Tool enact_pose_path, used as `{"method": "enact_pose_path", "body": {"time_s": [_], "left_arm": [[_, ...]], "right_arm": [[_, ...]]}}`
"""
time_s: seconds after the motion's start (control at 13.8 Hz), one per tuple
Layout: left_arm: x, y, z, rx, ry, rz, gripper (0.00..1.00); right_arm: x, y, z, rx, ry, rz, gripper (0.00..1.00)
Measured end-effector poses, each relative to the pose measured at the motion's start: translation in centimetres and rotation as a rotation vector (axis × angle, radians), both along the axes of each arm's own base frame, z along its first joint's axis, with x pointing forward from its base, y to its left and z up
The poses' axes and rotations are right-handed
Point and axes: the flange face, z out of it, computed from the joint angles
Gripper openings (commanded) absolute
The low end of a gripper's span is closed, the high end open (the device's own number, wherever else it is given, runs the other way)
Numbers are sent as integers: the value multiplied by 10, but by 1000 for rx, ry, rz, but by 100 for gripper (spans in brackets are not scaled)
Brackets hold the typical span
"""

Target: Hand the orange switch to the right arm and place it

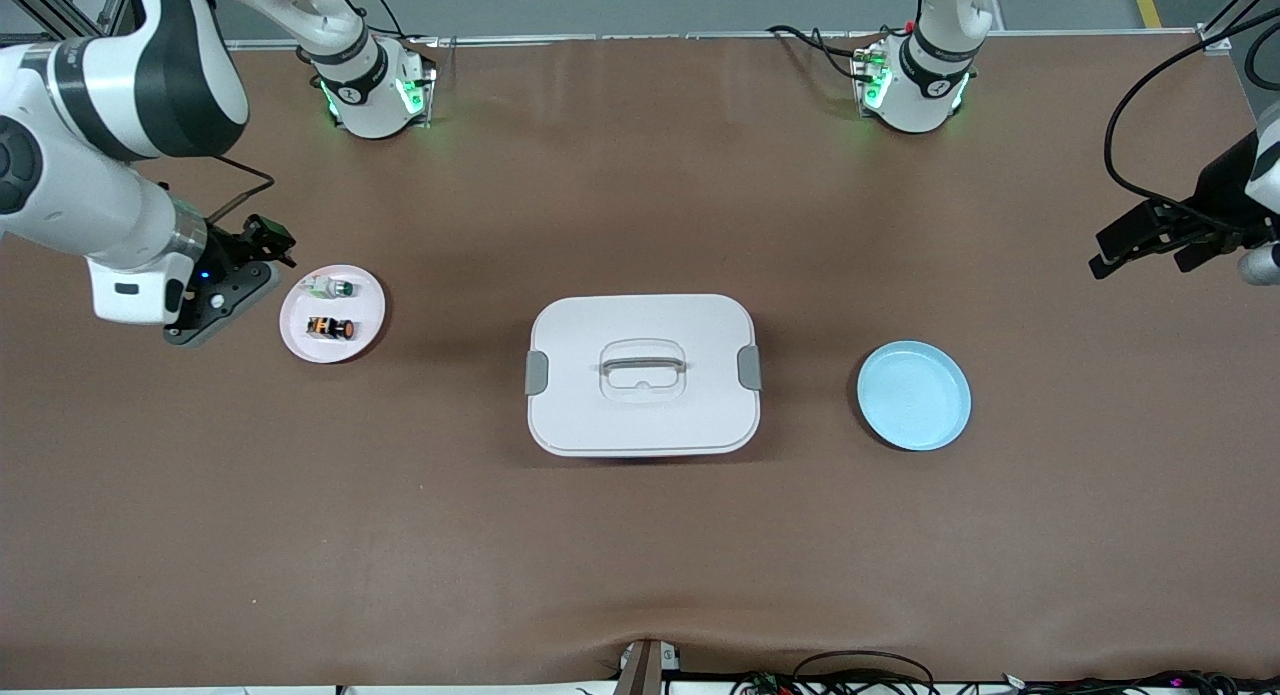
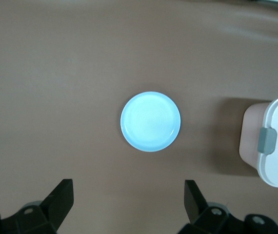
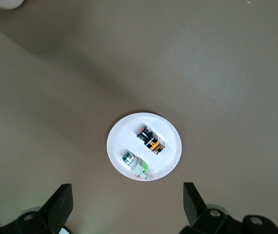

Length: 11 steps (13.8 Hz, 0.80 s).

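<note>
Brown surface (image 1: pixel 640 555) with cables along its near edge, white lidded box (image 1: pixel 642 375) in the middle, blue plate (image 1: pixel 913 395) toward the left arm's end, orange switch (image 1: pixel 331 327) on pink plate (image 1: pixel 300 347) beside green switch (image 1: pixel 333 288), right tool (image 1: pixel 268 240) and left tool (image 1: pixel 1150 243) both spread apart, holding nothing, grey floor past the bases.

The white jointed right arm (image 1: pixel 90 165) runs off the front view's edge, so its upper links don't show; same deal with the left arm (image 1: pixel 1262 175), mostly out of frame at its end of the table; in both wrist views the black gripper fingers (image 2: pixel 56 202) (image 3: pixel 58 204) are cropped, only the tips showing; the white lidded plastic box (image 2: pixel 275 146) is sliced by the left wrist view's edge; the tiny orange-capped black switch (image 1: pixel 330 327) and green-capped clear switch (image 1: pixel 331 288) are still plain to see in the right wrist view.
</note>
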Motion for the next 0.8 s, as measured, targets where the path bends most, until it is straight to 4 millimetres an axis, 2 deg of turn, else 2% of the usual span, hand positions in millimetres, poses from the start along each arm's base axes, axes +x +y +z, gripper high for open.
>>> {"method": "enact_pose_path", "body": {"time_s": [0.15, 0.36, 0.65, 0.8], "left_arm": [[-2, -1, 0, 0, 16, -2, 100], [-3, -1, 1, 1, 27, -4, 100], [-3, -2, -2, 1, 37, -6, 100], [-1, -2, -6, 1, 44, -7, 100]], "right_arm": [[7, -4, 17, -15, 2, -94, 100], [19, -23, 47, -25, -42, -225, 100], [20, -81, 102, -3, -88, -353, 100], [18, -105, 123, 9, -114, -402, 100]]}}
